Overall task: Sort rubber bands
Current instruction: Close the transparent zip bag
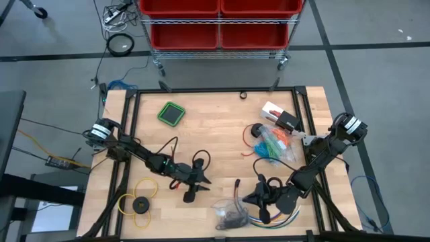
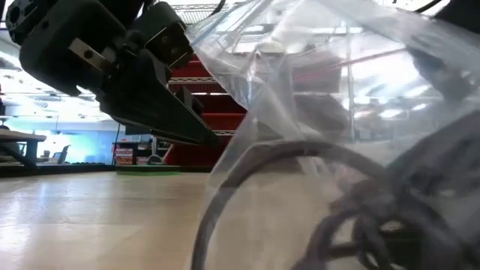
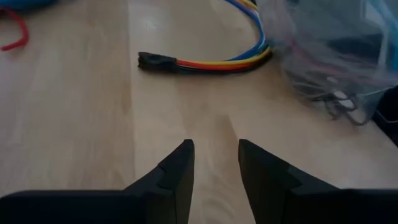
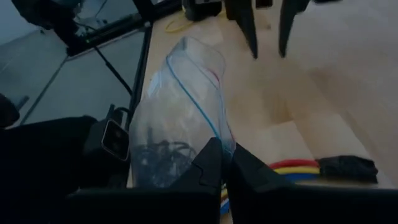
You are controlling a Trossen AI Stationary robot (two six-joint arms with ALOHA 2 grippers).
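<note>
Evidently sorting is only getting going: the right gripper [image 4: 225,163] is pinching the clear plastic bag [image 4: 180,106] holding dark rubber bands [image 4: 163,158] (colours unclear), the left gripper [image 3: 216,163] hovering unclenched over bare tabletop [image 3: 74,124].

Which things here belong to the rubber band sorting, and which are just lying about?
Job:
- dark rubber bands in the clear bag, pinched by the right gripper
- coloured rubber bands
- left gripper, fingers apart, empty

Lying about:
- multicoloured cable
- yellow ring with black disc
- green square
</note>
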